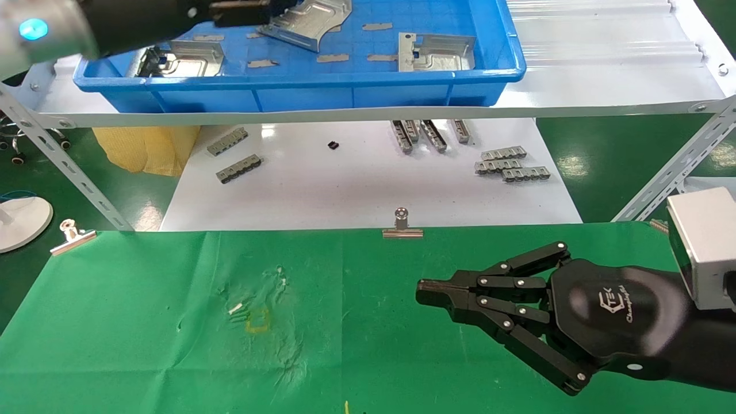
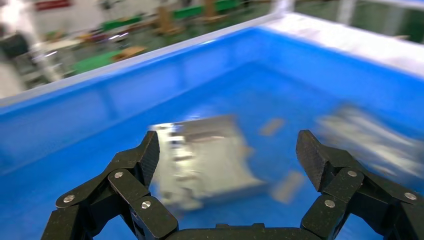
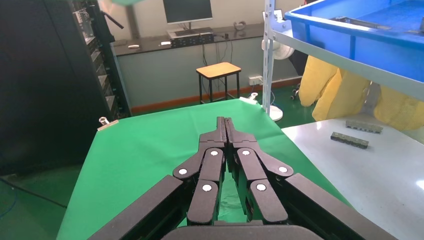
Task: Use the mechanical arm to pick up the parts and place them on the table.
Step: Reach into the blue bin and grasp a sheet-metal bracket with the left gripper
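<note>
Hovering wide open, left gripper point(image 2: 227, 155) above sheet-metal part point(image 2: 207, 160) in blue bin point(image 1: 299, 86); right gripper point(image 1: 422, 292) parked closed over green table point(image 1: 144, 322).

The head camera looks down from high up at the green table point(image 1: 172, 322), the white tabletop point(image 1: 356, 184) behind it and the blue bin point(image 1: 299, 86) on the shelf. The left wrist camera sits very close behind the left gripper point(image 2: 230, 155) and peers into the same blue bin point(image 2: 75, 125). The right wrist camera sits just behind the right gripper point(image 3: 225, 125), looks along the same green table point(image 3: 140, 155), and sees the bin's corner point(image 3: 350, 30) too.
</note>
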Motion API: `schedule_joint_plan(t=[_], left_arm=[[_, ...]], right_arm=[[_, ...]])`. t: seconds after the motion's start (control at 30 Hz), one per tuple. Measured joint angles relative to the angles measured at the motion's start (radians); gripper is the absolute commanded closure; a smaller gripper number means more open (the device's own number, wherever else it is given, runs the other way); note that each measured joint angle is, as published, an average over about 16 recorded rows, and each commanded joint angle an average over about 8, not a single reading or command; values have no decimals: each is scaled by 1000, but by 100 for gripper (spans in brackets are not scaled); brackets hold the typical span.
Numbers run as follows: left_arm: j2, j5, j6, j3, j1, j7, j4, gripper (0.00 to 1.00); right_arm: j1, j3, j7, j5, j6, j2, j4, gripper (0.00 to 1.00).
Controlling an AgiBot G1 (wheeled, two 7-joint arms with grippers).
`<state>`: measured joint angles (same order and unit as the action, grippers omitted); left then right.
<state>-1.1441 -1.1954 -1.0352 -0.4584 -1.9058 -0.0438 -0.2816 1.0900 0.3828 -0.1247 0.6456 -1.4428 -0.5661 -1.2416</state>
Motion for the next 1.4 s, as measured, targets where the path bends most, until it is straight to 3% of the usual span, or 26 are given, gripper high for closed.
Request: schedule_joint_plan(t=[0.07,0.1,0.17,0.2,0.57,1.4], left_arm=[[-41,-19,70,-7,-31,5,66,57],[-59,-27,102,-10,-44,6,95,69],[-92,-38,158,-14,-64,7,144,94],[-106,-42,181,-16,-72,6,165,100],[-185,-67,313,-30,-108,-26,271,100],[-203,-116,367,-69,-83,-52,244,100]], right_arm=[[0,0,0,0,0,0,0,6],[0,0,0,0,0,0,0,0],[0,0,0,0,0,0,0,0],[0,0,0,0,0,0,0,0],[0,0,0,0,0,0,0,0],[0,0,0,0,0,0,0,0]])
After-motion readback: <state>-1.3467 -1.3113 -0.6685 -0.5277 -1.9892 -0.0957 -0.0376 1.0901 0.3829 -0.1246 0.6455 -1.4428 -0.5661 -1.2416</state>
